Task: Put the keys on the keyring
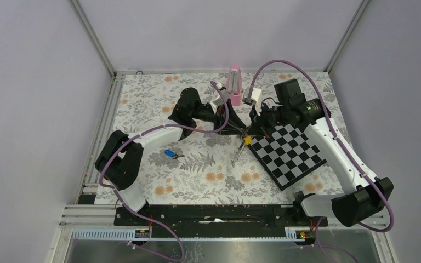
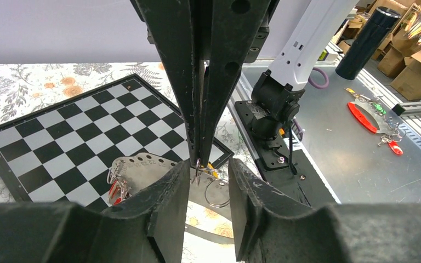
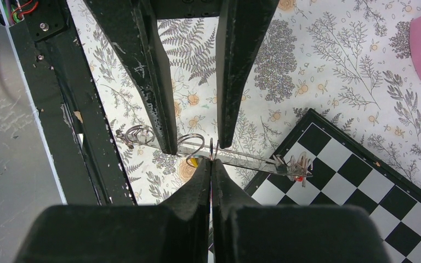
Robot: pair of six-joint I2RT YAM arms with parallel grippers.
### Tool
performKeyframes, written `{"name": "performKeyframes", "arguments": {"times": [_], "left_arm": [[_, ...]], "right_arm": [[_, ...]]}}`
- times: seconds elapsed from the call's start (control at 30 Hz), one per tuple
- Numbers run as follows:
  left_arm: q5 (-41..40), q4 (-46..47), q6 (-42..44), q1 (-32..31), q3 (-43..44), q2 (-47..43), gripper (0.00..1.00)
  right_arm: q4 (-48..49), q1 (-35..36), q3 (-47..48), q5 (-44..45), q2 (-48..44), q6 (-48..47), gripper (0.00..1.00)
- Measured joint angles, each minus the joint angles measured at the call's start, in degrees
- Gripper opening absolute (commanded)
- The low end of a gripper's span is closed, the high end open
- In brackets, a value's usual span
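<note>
Floral cloth covers the table, which is walled in pale lilac on three sides with a metal rail along its left edge. Both arms meet near the middle-back, just off the left corner of the chessboard. The pink block stands close behind them, so room is tight there. The cloth to the left and front lies open.

The right gripper is pinched fully together on a small wire ring of the keyring, holding it off the cloth. The grey strap trails toward the board, ending in a small red piece. The left gripper faces it with jaws partly apart, one finger either side of that ring. Whether its pads touch the wire I cannot tell — the gap looks free.

The yellow key shows right at the pinch point, seemingly at the ring, though it is mostly hidden. The blue key lies alone on open cloth, well apart to the left — nothing crowds it.
</note>
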Motion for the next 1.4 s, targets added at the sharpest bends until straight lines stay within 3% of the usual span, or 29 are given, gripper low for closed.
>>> {"name": "performKeyframes", "arguments": {"times": [0.43, 0.6, 0.73, 0.77, 1.0, 1.4], "left_arm": [[0.0, -0.8, 0.8, 0.0, -0.2, 1.2, 0.28], [0.0, -1.2, 1.3, 0.0, -0.2, 1.5, 0.19], [0.0, -1.3, 1.6, 0.0, -0.2, 1.6, 0.0], [-0.1, -1.4, 1.6, 0.0, -0.2, 1.6, 0.0], [-0.3, 0.8, -1.0, 0.0, -0.9, 1.6, 0.0], [-3.2, 24.0, -21.8, 1.7, -8.6, 1.6, 0.0]], "right_arm": [[0.7, 0.0, -0.7, -0.1, 0.0, 0.1, 0.0], [1.1, 0.0, -1.0, -0.1, -0.1, 0.4, 0.0], [1.4, 0.0, -1.4, -0.4, -0.2, 0.6, 0.0], [1.5, 0.0, -1.4, -0.5, -0.2, 0.7, 0.0], [3.5, 0.0, -3.0, -0.4, -1.6, 1.7, 0.27], [7.6, 0.1, -7.9, -1.6, -8.4, 1.7, 0.56]]}}
